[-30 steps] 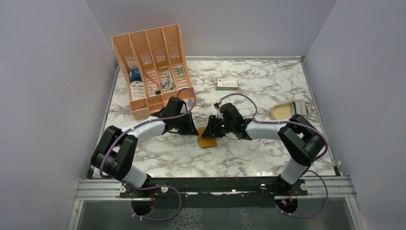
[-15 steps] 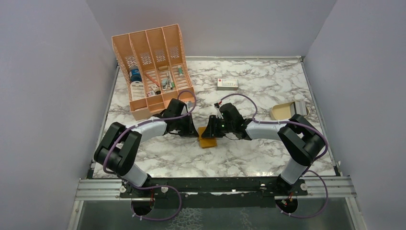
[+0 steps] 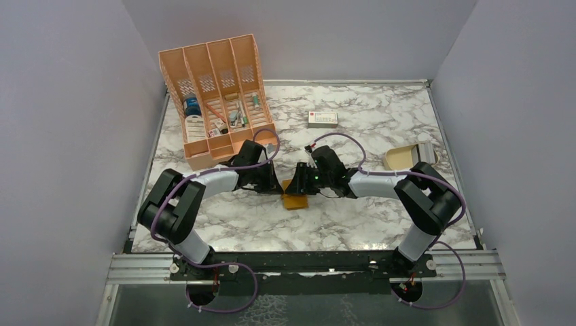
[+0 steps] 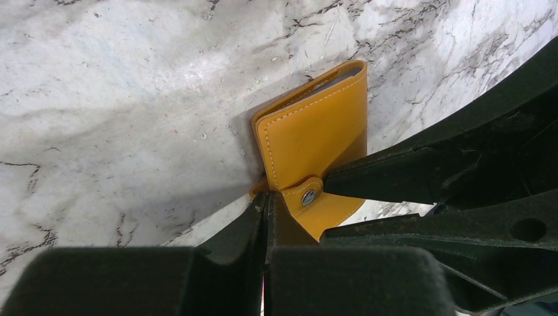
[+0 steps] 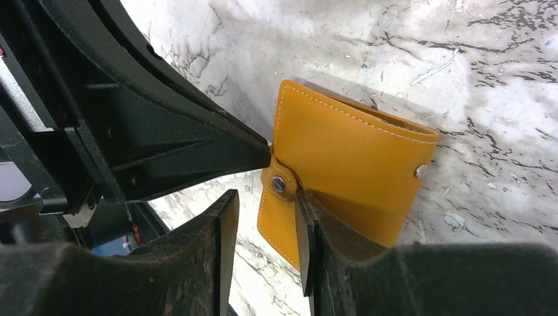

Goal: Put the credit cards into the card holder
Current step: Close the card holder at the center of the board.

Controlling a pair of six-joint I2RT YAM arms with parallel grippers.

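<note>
Left jaws, pressed together, brace the mustard-orange folding wallet (image 5: 355, 164); right jaws stand spread astride its stud flap (image 5: 278, 201). Lift it slowly

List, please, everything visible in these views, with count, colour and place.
wallet: one, mustard-orange, folded, mid-table between the grippers
cards: count unclear, grey, at the dish's right end
dish: one, tan, right side of the table
box: one, white with a red mark, far centre
organiser: one, orange, four slots holding small items, far left
table: one, white-grey marble
arms: two, black and white, reaching inward from the near edge
left gripper: black, shut, tip against the wallet's stud tab
right gripper: black, open, fingers either side of that tab
</note>
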